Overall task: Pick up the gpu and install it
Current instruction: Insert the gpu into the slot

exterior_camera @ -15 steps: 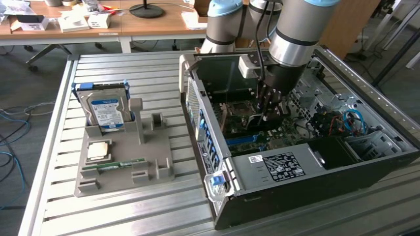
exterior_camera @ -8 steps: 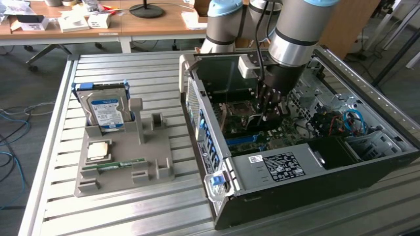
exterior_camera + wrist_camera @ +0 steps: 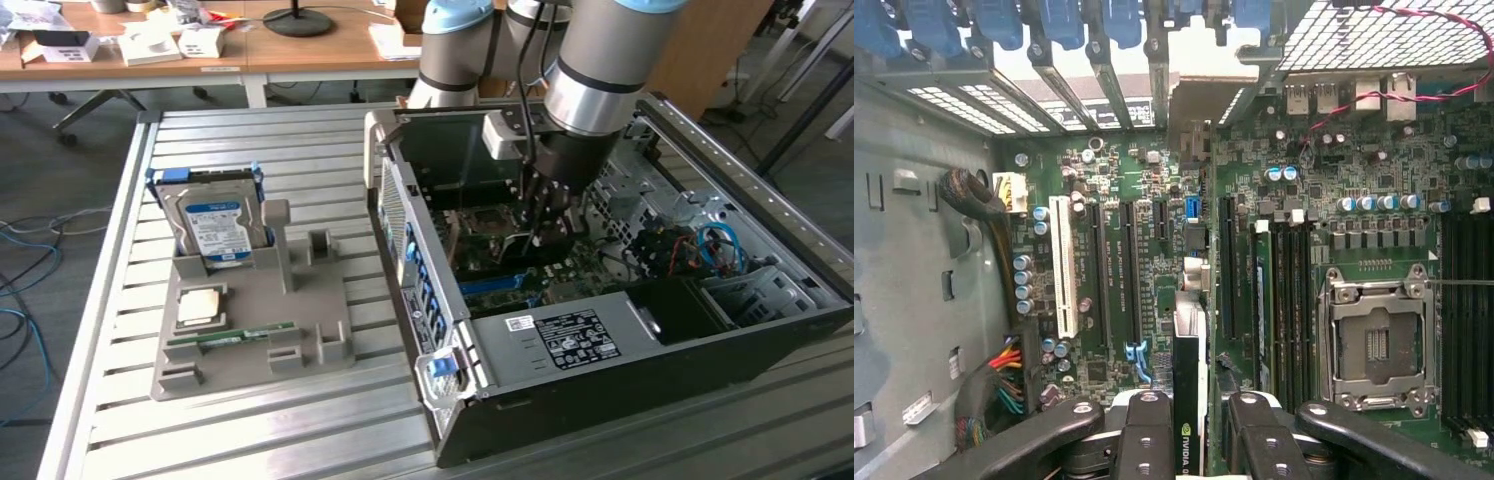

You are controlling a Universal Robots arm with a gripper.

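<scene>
The gripper (image 3: 1197, 420) clamps the gpu (image 3: 1188, 385) edge-on over the motherboard (image 3: 1154, 190); from the card, white slot (image 3: 1064, 265) at ten o'clock, CPU socket (image 3: 1376, 340) at three.

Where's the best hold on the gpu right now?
Its upper edge, pinched across the flat faces from above: the gpu stands edge-on over the motherboard, leaving the lower edge free. The gripper grips it so.

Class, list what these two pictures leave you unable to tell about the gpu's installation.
Wrist view: the gpu is seen edge-on, so the slot it lines up with is covered by the gpu itself.
Wrist view: the gpu's held end runs off the frame edge at the pincer.
Exterior view: whether the gpu is seated, since the pincer and arm screen it.
</scene>
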